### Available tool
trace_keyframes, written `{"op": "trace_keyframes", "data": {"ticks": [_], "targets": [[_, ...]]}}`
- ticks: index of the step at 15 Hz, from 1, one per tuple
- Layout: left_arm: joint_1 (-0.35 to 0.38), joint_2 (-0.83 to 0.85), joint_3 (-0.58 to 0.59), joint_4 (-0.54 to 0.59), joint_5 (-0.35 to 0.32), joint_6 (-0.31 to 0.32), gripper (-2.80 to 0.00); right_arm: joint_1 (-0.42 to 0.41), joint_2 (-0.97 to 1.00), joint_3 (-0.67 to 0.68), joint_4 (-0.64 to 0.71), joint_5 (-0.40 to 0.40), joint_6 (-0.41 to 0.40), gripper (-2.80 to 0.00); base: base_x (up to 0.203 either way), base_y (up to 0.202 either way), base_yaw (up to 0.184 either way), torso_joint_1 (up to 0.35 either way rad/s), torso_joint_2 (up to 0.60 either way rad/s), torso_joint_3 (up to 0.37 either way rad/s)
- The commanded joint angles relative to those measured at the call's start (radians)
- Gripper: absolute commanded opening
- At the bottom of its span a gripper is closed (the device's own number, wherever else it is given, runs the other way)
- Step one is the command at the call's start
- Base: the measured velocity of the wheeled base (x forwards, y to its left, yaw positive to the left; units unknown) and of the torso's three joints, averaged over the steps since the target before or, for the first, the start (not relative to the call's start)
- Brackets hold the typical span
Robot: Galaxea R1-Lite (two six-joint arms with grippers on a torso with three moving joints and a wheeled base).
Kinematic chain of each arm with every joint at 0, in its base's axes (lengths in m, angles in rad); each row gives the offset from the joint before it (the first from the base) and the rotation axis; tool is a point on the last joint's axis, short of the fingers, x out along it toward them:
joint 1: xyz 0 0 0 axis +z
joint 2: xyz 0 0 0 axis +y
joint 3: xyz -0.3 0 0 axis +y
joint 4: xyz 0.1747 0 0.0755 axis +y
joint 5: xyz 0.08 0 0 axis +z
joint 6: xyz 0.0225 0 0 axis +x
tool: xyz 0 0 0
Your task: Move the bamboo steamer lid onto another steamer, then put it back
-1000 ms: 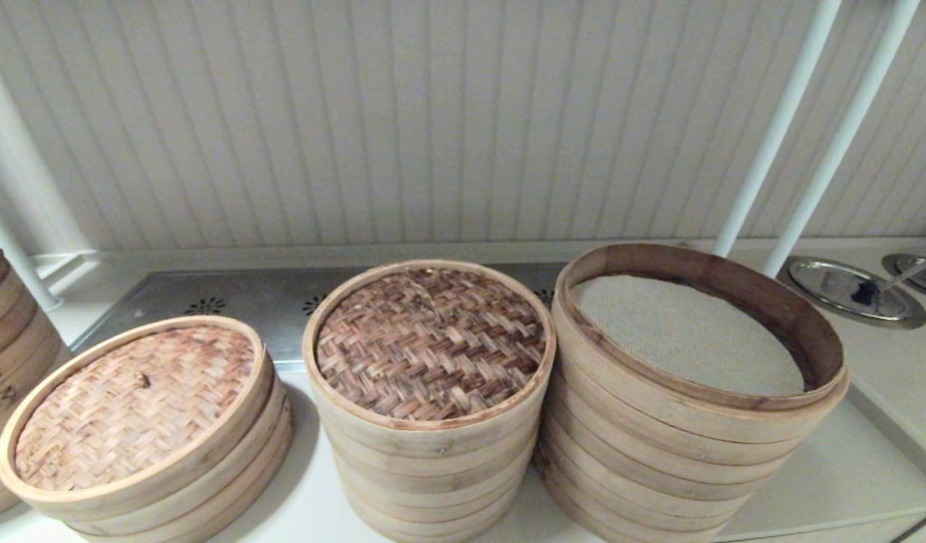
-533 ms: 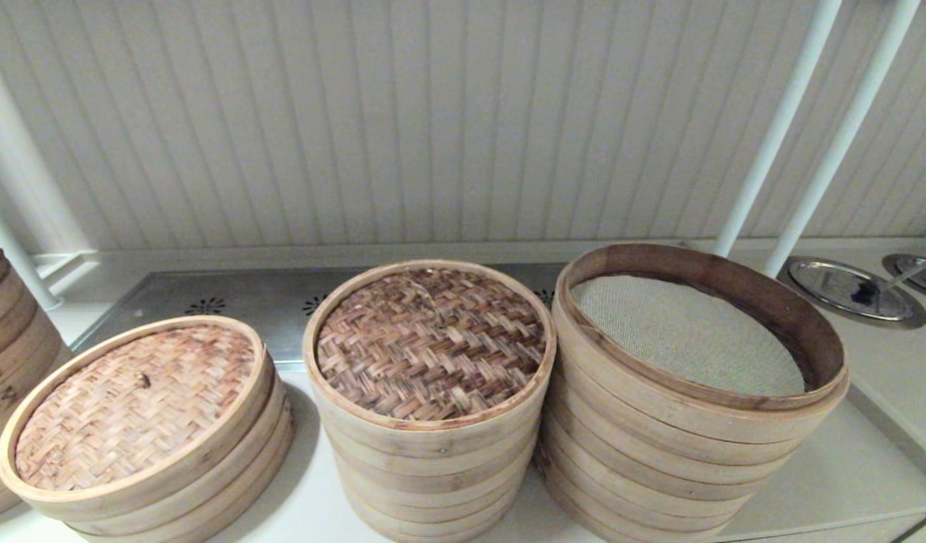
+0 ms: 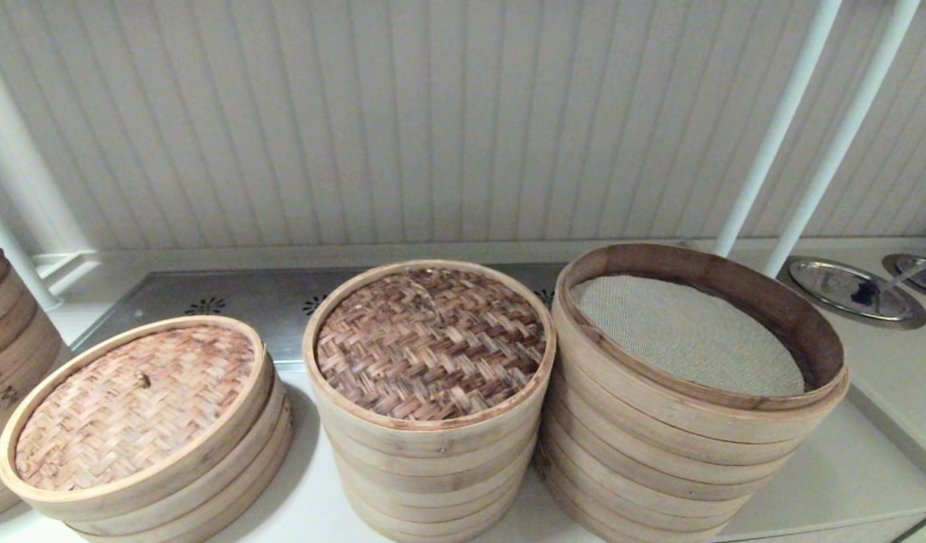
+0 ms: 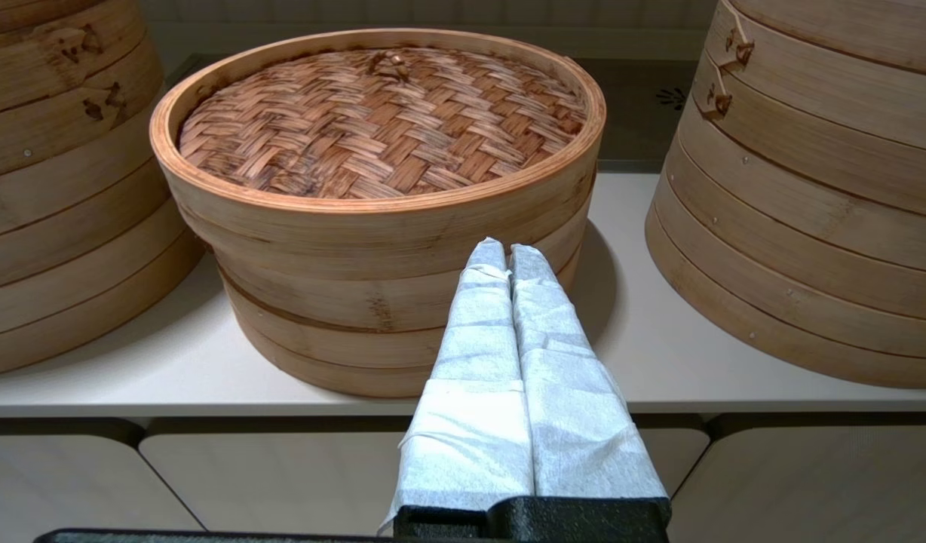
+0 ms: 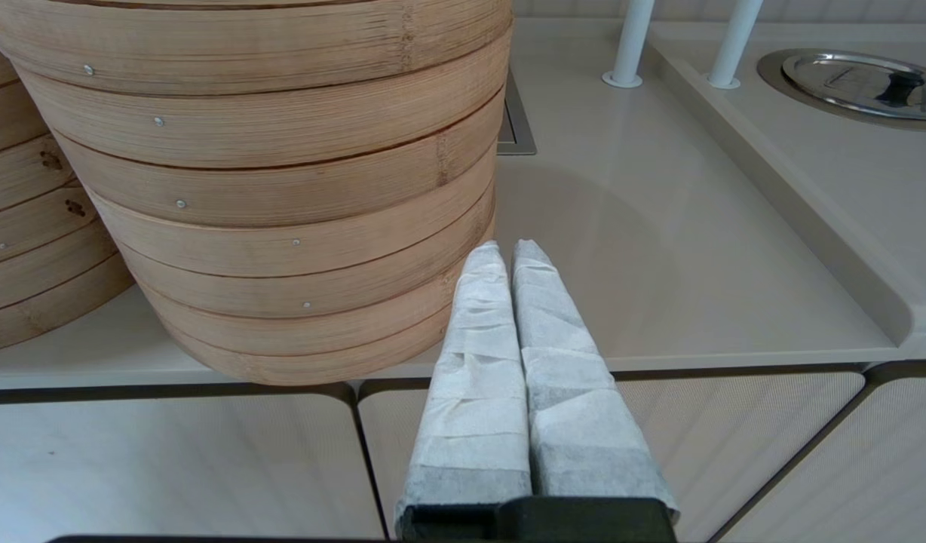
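Note:
The dark brown herringbone-woven bamboo steamer lid [image 3: 430,343] rests on the middle, narrower stack of rings in the head view. To its right stands the widest steamer [image 3: 697,422] with a darker top rim and a beige mesh liner [image 3: 685,335], uncovered. Neither arm shows in the head view. My left gripper [image 4: 507,250] is shut and empty, low in front of the counter edge, facing the low stack. My right gripper [image 5: 507,247] is shut and empty, low by the base of the widest steamer [image 5: 282,188].
A low stack with a paler knobbed woven lid [image 3: 135,403] stands at the left, and another stack [image 3: 7,354] at the far left edge. Two white poles [image 3: 810,128] rise behind the wide steamer. Metal dishes [image 3: 851,290] lie at the right on the counter [image 5: 659,249].

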Motion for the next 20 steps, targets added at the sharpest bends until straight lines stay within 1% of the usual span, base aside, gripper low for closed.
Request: {"op": "trace_keyframes", "data": {"ticks": [1, 20], "targets": [[0.0, 0.0, 0.0, -0.001, 0.0, 0.0, -2.8, 0.0, 0.001, 0.002, 0.0, 0.0, 0.0, -2.8, 0.0, 0.0, 0.0, 0.0, 0.0, 0.0], [0.0, 0.0, 0.0, -0.001, 0.0, 0.0, -2.8, 0.0, 0.002, 0.002, 0.0, 0.0, 0.001, -2.8, 0.0, 0.0, 0.0, 0.0, 0.0, 0.0]]}}
